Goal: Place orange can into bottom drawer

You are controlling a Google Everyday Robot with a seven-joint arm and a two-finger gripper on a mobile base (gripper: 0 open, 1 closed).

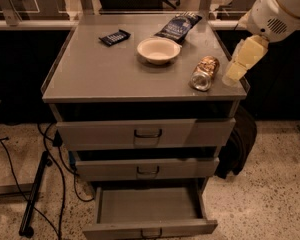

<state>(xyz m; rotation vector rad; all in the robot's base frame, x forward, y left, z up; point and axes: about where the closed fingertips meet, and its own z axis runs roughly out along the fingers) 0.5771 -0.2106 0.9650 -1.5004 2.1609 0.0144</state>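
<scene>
Orange can (204,73): lies on its side near the right edge of the cabinet top (105,69), toward the front right corner, silver end facing forward.
Gripper (234,74): hangs just beside the can, over the right edge, apart from it; whether released or clenched, cannot tell.
Step in hand: likely the reach for the can.
Doing it well: close across the can's round body, square to its length, so it cannot roll off the edge.
Bottom drawer (180,227): pulled out, ready.
</scene>
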